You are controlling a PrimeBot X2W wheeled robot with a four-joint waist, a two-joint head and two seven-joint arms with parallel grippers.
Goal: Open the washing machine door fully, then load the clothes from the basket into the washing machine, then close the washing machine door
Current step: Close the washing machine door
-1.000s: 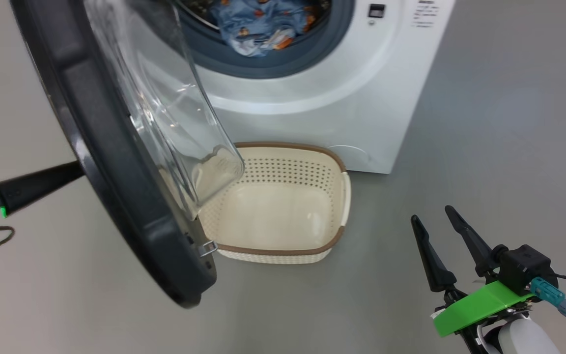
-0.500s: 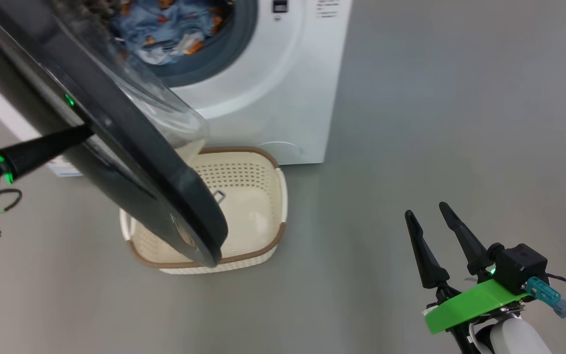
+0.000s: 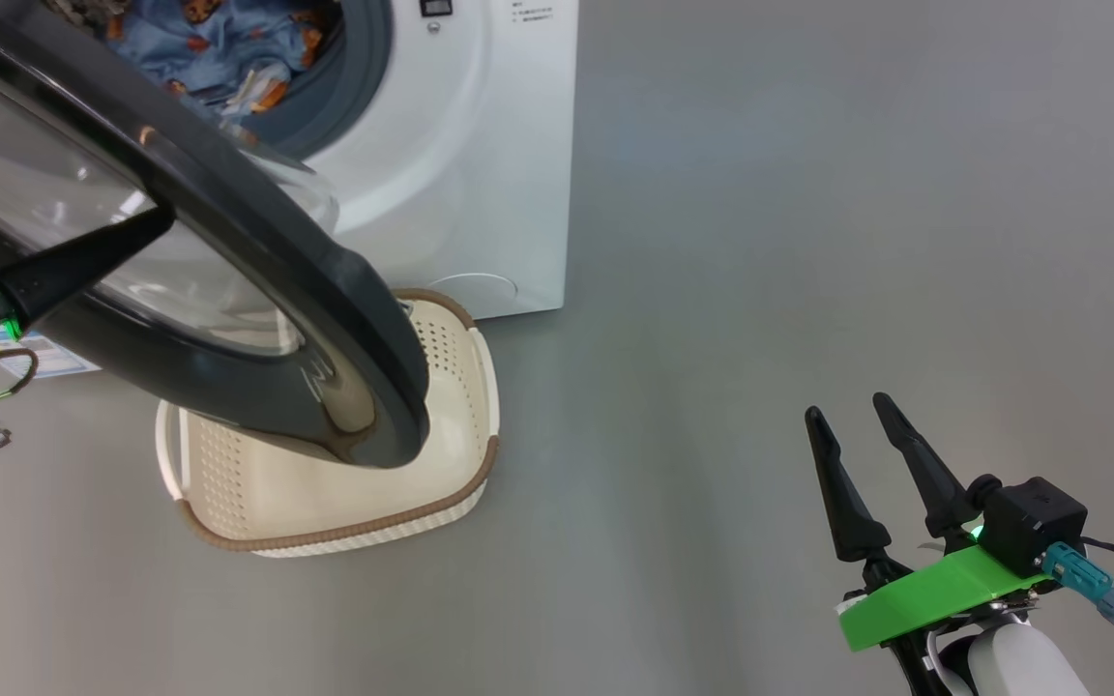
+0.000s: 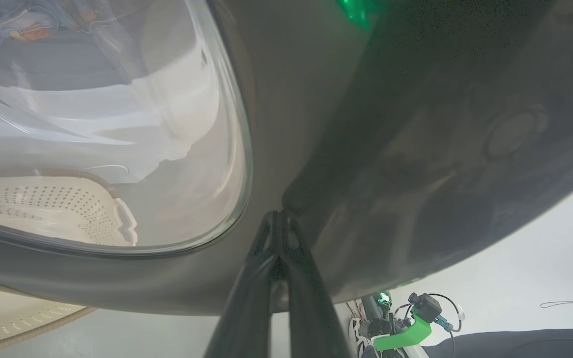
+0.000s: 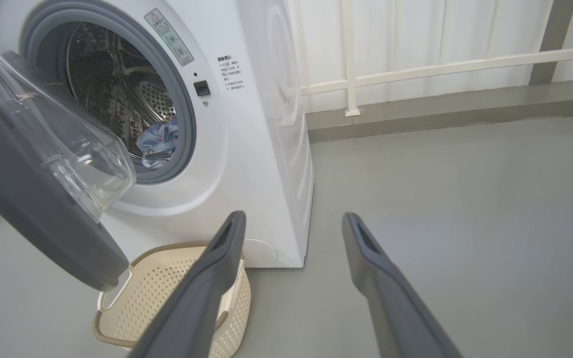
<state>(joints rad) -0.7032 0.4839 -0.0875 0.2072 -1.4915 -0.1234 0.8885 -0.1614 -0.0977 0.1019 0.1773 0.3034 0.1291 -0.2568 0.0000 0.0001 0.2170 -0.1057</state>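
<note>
Left fingers [image 4: 246, 298] together, tips against the washing machine door [image 3: 325, 290]; right fingers [image 5: 391, 298] apart, empty.

I can't read any wording from here. On the washing machine [image 5: 251, 164] front I see a slanted sticker [image 5: 169, 36] with a red warning triangle, and a block of small print [image 5: 228, 72], both illegible.

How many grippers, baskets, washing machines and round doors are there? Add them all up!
grippers: 2 (left gripper, right gripper)
basket: 1
washing machine: 1
washing machine door: 1
total: 5
</note>
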